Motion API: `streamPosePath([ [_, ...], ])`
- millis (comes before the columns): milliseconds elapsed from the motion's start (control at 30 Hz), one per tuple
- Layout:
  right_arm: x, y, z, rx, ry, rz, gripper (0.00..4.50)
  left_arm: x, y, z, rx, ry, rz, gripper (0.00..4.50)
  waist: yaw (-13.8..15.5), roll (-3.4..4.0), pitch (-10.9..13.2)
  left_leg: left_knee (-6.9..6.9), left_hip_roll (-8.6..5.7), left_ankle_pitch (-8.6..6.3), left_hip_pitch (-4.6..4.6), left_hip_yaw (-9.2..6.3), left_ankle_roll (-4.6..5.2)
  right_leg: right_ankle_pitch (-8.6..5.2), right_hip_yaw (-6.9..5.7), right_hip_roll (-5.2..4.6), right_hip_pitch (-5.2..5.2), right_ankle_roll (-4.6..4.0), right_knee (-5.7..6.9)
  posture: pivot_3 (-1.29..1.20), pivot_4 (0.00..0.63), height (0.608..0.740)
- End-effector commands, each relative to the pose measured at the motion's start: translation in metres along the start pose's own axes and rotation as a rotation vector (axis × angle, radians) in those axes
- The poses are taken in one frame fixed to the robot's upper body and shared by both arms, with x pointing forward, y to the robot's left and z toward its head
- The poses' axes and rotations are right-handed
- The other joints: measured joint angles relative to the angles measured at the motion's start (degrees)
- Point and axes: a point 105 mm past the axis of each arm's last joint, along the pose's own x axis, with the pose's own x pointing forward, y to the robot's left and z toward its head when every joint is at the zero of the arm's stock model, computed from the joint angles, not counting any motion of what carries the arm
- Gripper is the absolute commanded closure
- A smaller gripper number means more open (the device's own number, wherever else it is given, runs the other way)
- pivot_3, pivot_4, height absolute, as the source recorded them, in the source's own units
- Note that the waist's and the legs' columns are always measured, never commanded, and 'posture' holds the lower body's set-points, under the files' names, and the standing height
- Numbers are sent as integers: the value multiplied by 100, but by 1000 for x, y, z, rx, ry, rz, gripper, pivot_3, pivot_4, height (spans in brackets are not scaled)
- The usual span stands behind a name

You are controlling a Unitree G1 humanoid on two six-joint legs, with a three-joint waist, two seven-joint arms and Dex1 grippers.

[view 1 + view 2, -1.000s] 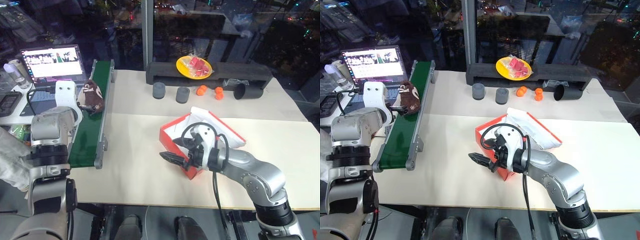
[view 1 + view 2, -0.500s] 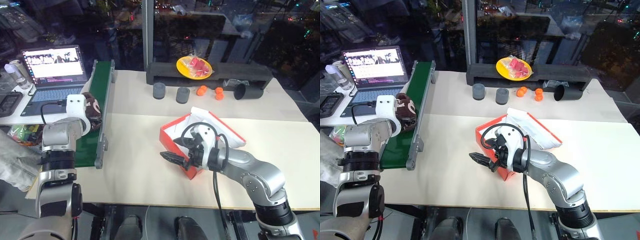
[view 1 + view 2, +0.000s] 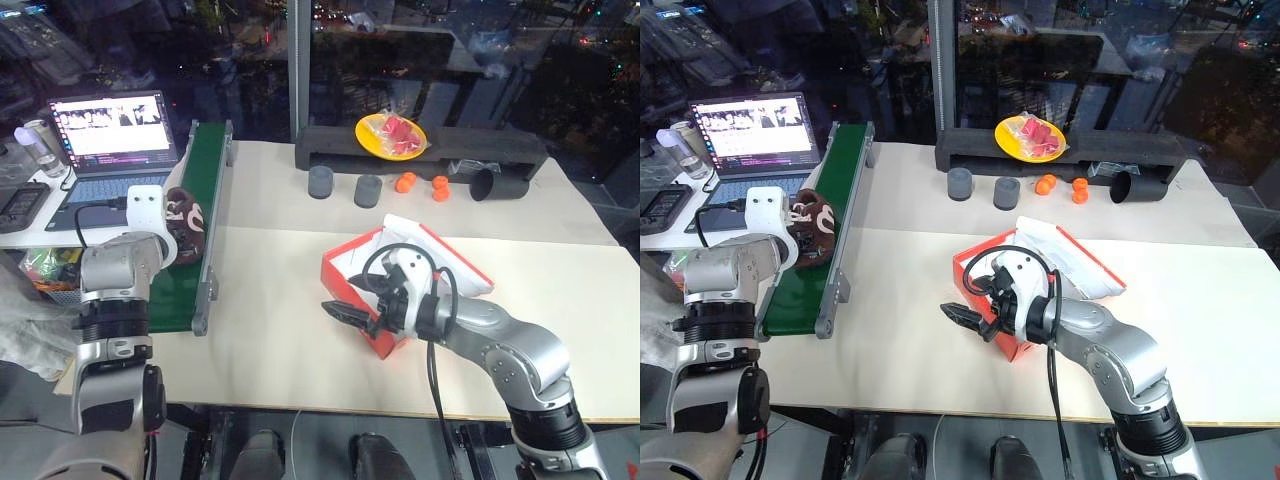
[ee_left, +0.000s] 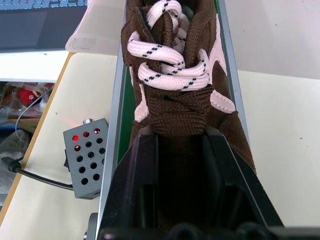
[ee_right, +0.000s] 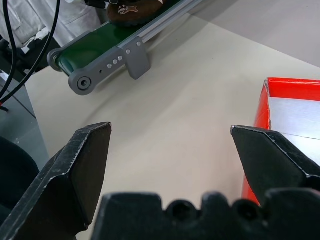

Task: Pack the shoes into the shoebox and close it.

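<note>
Shoe sits on the green belt at far left, my left tool clamped on its heel. Nothing is packed yet that I can see. To the right on the desk, the red shoebox stands open, my right tool spread wide, empty, just beside it. Carrying, packing and closing all remain.

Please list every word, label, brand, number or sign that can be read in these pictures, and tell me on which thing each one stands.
None can be read.
Laptop: its screen shows a row of small pictures with lines of text below, too small to read.
Shoe: laces and pale patches, no readable brand.
Shoebox: no print is legible on its red walls or white inside.
Grey box beside the conveyor: red lights and holes, no lettering.
</note>
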Motion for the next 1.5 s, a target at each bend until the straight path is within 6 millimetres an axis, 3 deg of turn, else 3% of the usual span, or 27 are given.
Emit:
streamPosePath([
  [33, -4, -13, 20, -29, -82, -68, 0, -13, -20, 53, -53, -293, -78, 3405, 12, -2, 1, 0, 0, 1, -1, 0, -1, 0, -1, 0, 0, 0, 0, 0, 150, 740],
  [100, -4, -29, 26, 19, -110, -145, 0, -26, -37, 74, -111, -437, -166, 3405, 11, -13, 7, 1, 1, 2, -11, -1, -3, 1, -3, -1, -6, -1, -5, 0, 150, 740],
  [167, -3, -48, 36, 105, -159, -230, 0, -36, -57, 82, -130, -503, -260, 3405, 2, -17, 8, 2, 1, 2, -20, -1, -3, 4, -2, -3, -10, -3, -10, 0, 150, 740],
  [300, -1, -81, 65, 418, -335, -323, 0, -55, -108, 80, -175, -533, -492, 3405, -41, -16, 8, -6, 4, 0, -23, 1, -4, 5, 0, -4, -16, -3, -13, 0, 150, 740],
  [433, 14, -81, 98, 691, -452, -194, 0, -77, -163, 66, -216, -486, -740, 3405, -30, -13, 8, -8, 4, 0, -23, -6, -4, 5, -3, -4, -18, -5, -6, 0, 150, 740],
  [633, 26, -72, 108, 754, -400, -124, 0, -96, -203, 54, -195, -426, -928, 3405, -81, -12, 8, -8, 3, 0, -24, -5, -3, 5, -4, -2, -16, -5, -10, 0, 150, 740],
  [900, 22, -77, 108, 796, -431, -164, 0, -105, -217, 50, -146, -405, -1015, 3405, -191, -9, 10, -7, 1, 1, -24, -6, -2, 4, -4, 0, -14, -3, -13, 0, 150, 740],
  [1033, 13, -87, 107, 827, -480, -210, 975, -98, -214, 49, -146, -391, -980, 3451, -203, -7, 11, -8, 3, 1, -23, -7, -2, 4, -3, 2, -15, -3, -12, 0, 150, 740],
  [1233, 6, -96, 108, 823, -506, -255, 2994, -100, -216, 46, -109, -392, -990, 3451, -191, -6, 11, -8, 2, 1, -25, -7, -2, 3, -3, 2, -14, -3, -14, 0, 150, 740],
  [1333, 6, -97, 110, 811, -505, -266, 3892, -103, -218, 48, -96, -411, -1007, 2706, -183, -4, 13, -8, 2, 1, -27, -7, -2, 3, -4, 2, -15, -3, -15, 0, 150, 740],
  [1400, 6, -99, 112, 808, -513, -273, 3917, -105, -219, 47, -80, -415, -1017, 1833, -177, -4, 13, -8, 2, 1, -26, -8, -2, 3, -4, 2, -14, -2, -15, 0, 150, 740],
  [1500, 2, -103, 115, 794, -542, -302, 3917, -107, -221, 42, -52, -399, -1033, 1645, -192, 0, 15, -8, 2, 1, -26, -7, -2, 3, -4, 2, -15, -2, -16, 0, 150, 740],
])
